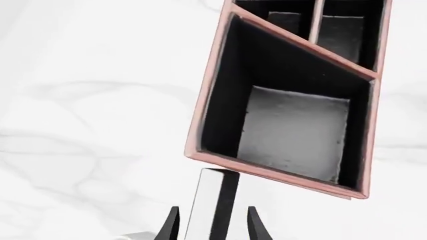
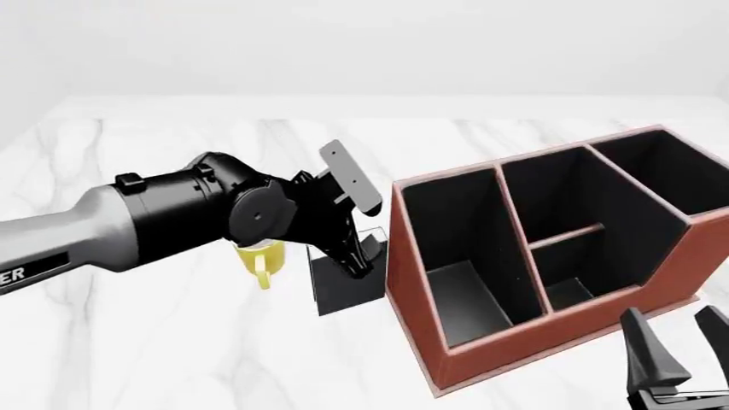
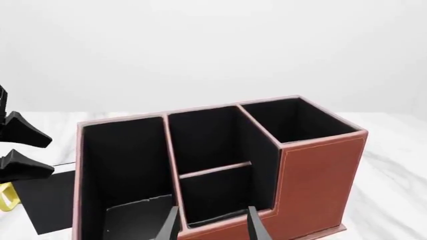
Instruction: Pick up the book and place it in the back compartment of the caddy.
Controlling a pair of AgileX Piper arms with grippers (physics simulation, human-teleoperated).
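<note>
The black book with white page edges stands upright on the table just left of the caddy. It also shows in the left wrist view and the right wrist view. My left gripper is at the book's top; in the left wrist view its fingers straddle the book with a small gap on each side. The reddish-brown caddy has black cells, all empty. My right gripper is open and empty at the caddy's near right corner.
A yellow mug stands left of the book, mostly hidden behind my left arm; its edge shows in the right wrist view. The table is white marble.
</note>
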